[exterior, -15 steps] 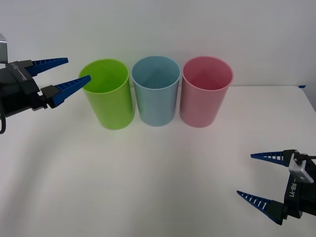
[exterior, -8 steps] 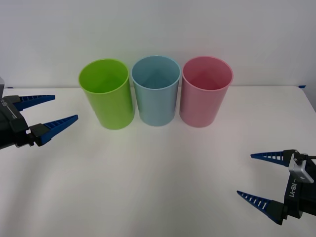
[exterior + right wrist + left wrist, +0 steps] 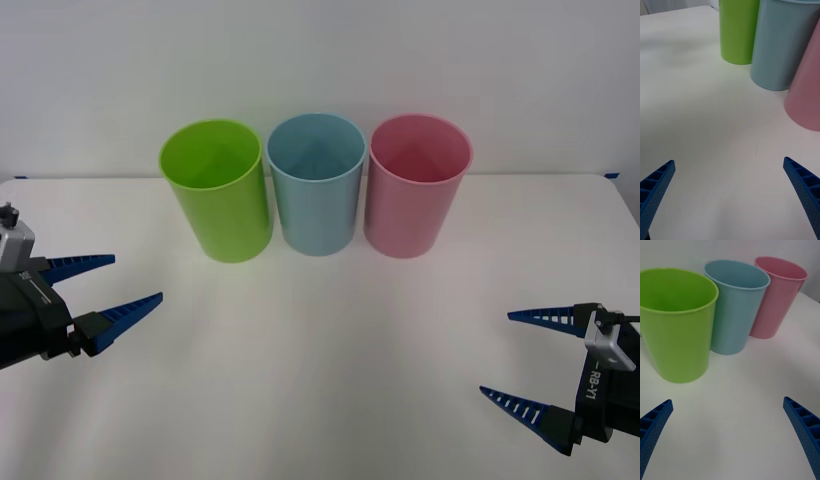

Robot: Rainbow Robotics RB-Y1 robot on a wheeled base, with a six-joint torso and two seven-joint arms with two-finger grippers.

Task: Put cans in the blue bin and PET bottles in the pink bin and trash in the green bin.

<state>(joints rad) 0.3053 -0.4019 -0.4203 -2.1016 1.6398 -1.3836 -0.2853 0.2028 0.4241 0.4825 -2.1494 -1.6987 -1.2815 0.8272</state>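
Left hand (image 3: 105,285) drawn back empty from the green bin (image 3: 218,190).
Its fingers are spread, nothing held; the bins stand ahead of it on the surface (image 3: 320,360); right hand (image 3: 530,362) parked, spread; no can is seen, so sorting seems finished.

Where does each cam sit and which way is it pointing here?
Front view: above the arms, looking forward and down at the table; green bin, blue bin, pink bin in a row; left gripper and right gripper at the sides, jaws open.
Right wrist view: low on the right wrist, facing the bins' walls; own blue fingers.
Left wrist view: on the left wrist, facing the bins, seeing into their mouths; own blue fingers.
Shared: all three bins.
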